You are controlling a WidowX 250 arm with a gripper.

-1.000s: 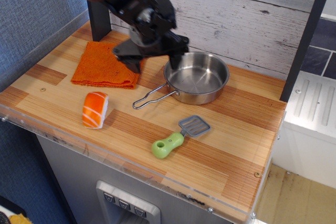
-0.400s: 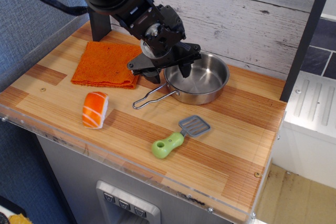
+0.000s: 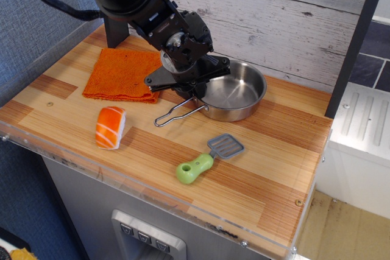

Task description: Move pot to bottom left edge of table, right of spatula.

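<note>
Your gripper [image 3: 194, 86] sits low over the left rim of the pot [image 3: 231, 92], and its dark body hides the fingertips, so you cannot tell whether the jaws are apart or pinching the rim; they look possibly closed on it. The pot, shiny steel and empty, stands at the far middle of the table [image 3: 274, 168], its wire handle pointing near-left. The spatula [image 3: 207, 158] lies nearer, apart from it. A sushi piece [image 3: 110, 127] and orange cloth [image 3: 122, 74] lie left.
</note>
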